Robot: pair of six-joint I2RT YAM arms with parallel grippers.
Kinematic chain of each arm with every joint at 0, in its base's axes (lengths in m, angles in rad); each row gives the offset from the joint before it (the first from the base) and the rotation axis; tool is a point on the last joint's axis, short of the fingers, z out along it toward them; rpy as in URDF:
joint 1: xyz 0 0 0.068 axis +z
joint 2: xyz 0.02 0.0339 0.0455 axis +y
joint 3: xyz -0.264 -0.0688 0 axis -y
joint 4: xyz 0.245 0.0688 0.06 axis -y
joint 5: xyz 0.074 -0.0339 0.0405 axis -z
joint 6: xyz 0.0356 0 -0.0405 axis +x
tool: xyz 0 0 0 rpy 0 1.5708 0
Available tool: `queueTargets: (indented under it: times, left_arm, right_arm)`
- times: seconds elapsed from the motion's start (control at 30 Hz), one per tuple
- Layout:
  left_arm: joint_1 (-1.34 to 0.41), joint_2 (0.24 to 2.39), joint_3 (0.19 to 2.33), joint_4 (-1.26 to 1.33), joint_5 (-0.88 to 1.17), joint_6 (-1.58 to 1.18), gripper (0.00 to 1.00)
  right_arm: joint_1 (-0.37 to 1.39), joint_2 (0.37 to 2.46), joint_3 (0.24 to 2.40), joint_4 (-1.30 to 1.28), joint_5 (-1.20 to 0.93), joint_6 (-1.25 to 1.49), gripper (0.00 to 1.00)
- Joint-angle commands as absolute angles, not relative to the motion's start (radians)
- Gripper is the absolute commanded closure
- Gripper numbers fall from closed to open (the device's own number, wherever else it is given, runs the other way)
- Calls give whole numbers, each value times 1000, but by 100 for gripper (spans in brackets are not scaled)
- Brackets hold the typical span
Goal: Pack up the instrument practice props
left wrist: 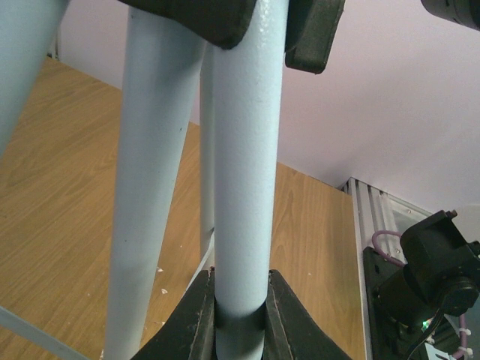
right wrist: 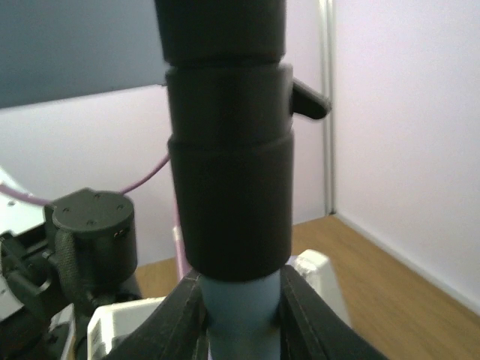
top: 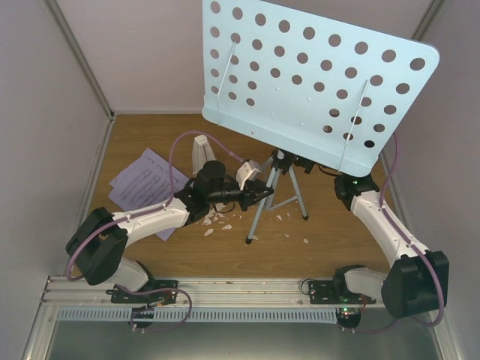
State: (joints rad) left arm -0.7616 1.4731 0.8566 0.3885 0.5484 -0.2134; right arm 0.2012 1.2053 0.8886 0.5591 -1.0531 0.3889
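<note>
The music stand stands upright mid-table, its pale blue perforated desk (top: 315, 75) above the tripod legs (top: 259, 217). My left gripper (top: 264, 195) reaches in from the left. In the left wrist view this gripper (left wrist: 240, 304) is shut on a pale blue tube (left wrist: 244, 150) of the stand. In the right wrist view my right gripper (right wrist: 241, 311) is opening around the blue pole just under a black collar (right wrist: 229, 195); the desk hides it in the top view. White sheet-music pages (top: 142, 184) lie at the left. The small white metronome (top: 201, 154) stands behind my left arm.
Small white scraps (top: 217, 223) are scattered on the wooden floor around the tripod feet. Pale walls close in on the left, back and right. A metal rail (top: 247, 289) carrying both arm bases runs along the near edge.
</note>
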Motion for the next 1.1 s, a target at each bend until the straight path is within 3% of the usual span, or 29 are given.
queueTargets:
  times: [0.0, 0.2, 0.63, 0.77, 0.93, 1.07]
  left_arm:
    - [-747, 1400, 831, 617, 522, -278, 100]
    - [-747, 1398, 813, 576, 573, -251, 100]
    - [-747, 1397, 811, 555, 596, -244, 100]
    - [-747, 1391, 815, 549, 595, -240, 100]
    - [-747, 1392, 822, 535, 595, -232, 100]
    - [-747, 1389, 827, 533, 590, -232, 100]
  right_arm:
    - [225, 1181, 866, 545, -1113, 485, 63]
    - [224, 1182, 890, 586, -1110, 510, 44]
    - [225, 1253, 1032, 618, -1136, 518, 33]
    - [225, 1279, 1055, 649, -1146, 537, 38]
    - [225, 1284, 1069, 651, -1150, 539, 52]
    - [225, 1280, 1067, 661, -1151, 546, 70]
